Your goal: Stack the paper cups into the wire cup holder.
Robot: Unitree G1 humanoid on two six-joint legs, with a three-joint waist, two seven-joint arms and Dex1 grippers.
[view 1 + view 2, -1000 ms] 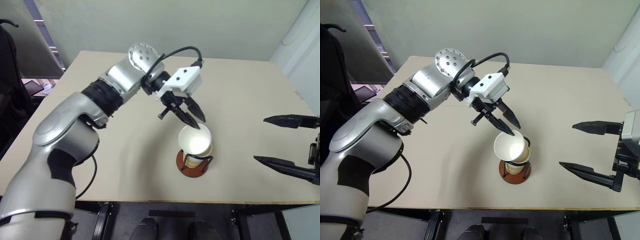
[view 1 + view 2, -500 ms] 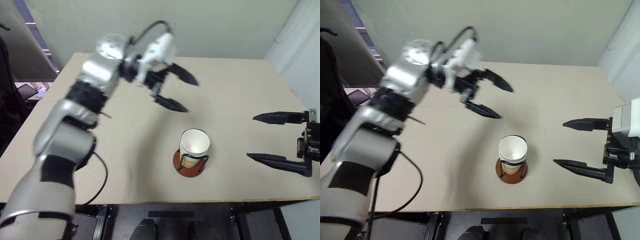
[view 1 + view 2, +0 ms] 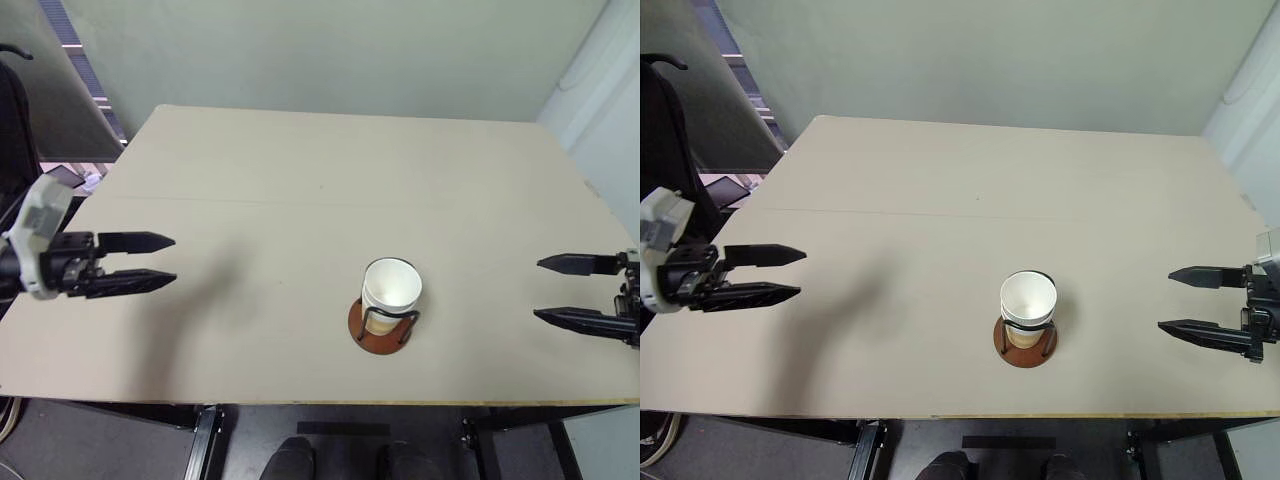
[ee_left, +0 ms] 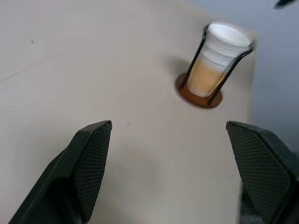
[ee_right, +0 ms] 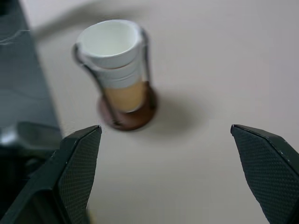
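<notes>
Near the front edge of the beige surface point(image 3: 300, 180), a little right of its middle, stands the wire cup holder point(image 3: 381, 325), its round reddish-brown base flat on the top and its thin black wire loops rising around the paper cups point(image 3: 391, 294). These cups sit nested one inside another and upright within the loops; the wrist views show stacked rolled rims, white above and pale tan lower down, and the open white mouth faces up.

At about the same depth, well apart from the holder on either side, hang both grippers. On the left edge, the left gripper point(image 3: 140, 260) points inward toward the holder with its two black fingers spread apart and nothing between them. Over at the right edge, the right gripper point(image 3: 572, 292) likewise points inward, its fingers spread wide and bare. Neither touches the cups or the wire.

Farther back, the surface runs bare to its far edge, with a faint seam line crossing it, and beyond it rises a pale wall point(image 3: 330, 50).
</notes>
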